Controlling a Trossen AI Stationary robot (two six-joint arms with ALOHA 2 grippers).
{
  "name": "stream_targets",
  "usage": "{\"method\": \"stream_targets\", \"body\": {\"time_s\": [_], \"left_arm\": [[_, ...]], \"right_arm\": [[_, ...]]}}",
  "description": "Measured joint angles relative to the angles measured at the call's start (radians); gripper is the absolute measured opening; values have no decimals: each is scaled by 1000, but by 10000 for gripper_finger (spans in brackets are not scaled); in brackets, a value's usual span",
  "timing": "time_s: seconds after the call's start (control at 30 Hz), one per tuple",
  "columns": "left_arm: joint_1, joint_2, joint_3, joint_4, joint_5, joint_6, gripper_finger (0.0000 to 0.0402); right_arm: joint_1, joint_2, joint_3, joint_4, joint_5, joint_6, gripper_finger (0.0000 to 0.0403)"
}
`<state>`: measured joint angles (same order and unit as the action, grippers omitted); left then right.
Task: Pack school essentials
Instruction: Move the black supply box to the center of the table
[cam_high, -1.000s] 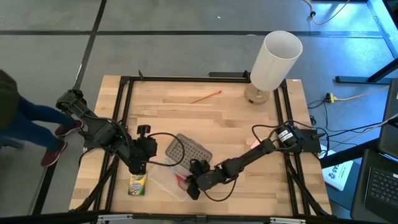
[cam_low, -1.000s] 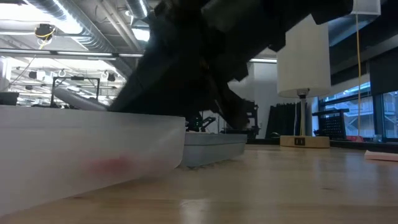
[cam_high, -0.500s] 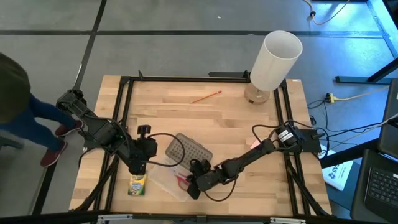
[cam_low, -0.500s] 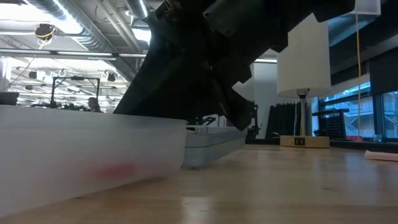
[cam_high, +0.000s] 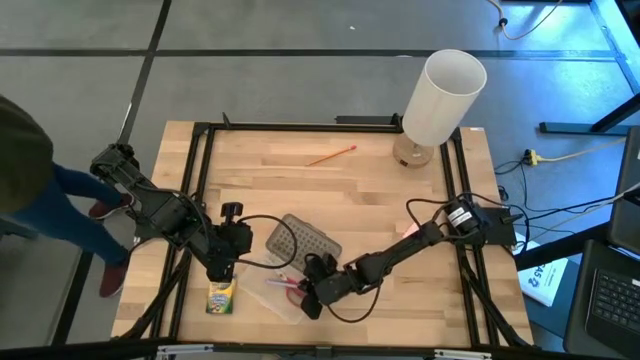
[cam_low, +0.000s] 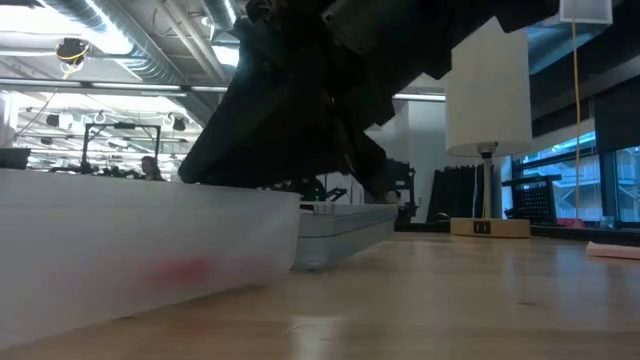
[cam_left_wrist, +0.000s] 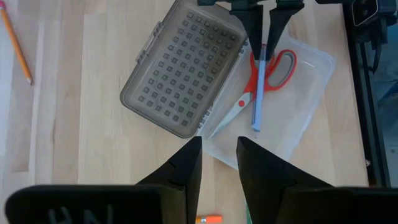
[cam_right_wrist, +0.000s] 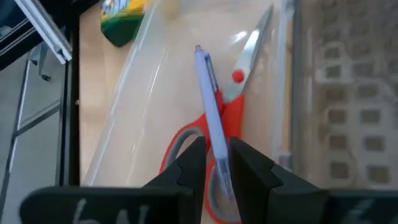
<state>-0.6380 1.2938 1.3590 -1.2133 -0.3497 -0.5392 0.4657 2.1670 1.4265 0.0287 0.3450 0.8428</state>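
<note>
The right gripper (cam_right_wrist: 216, 163) hangs over the clear box (cam_left_wrist: 311, 93) at the table's near edge, its two dark fingers opening around one end of the bluish-purple pen (cam_right_wrist: 208, 102). The pen slants down into the box, lying across the red-handled scissors (cam_left_wrist: 264, 78) that already rest on the box floor.

To finish this step well, the pen should be let go gently so that it does not roll or bounce toward the low wall. The arm should rise straight up afterwards, clear of the rim.

The box is thin, translucent plastic with rounded corners; it looks light and may slide if nudged. Its grey dotted lid (cam_left_wrist: 183, 68) lies flat just beside it, a grid of small studs on a smoky surface. The scissors have glossy red loops and bright metal blades.

The left gripper (cam_left_wrist: 217, 158) waits above the near left of the table, fingers narrowly parted and empty, over the green-and-yellow crayon box (cam_high: 221, 296). The thin orange pencil (cam_high: 332, 155) lies far off on the wood.
</note>
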Motion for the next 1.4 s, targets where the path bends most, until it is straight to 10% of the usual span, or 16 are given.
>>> {"method": "stream_targets", "body": {"time_s": [1.4], "left_arm": [[0, 0, 0, 3, -9, 2, 94]], "right_arm": [[-292, -47, 0, -427, 30, -401, 58]]}}
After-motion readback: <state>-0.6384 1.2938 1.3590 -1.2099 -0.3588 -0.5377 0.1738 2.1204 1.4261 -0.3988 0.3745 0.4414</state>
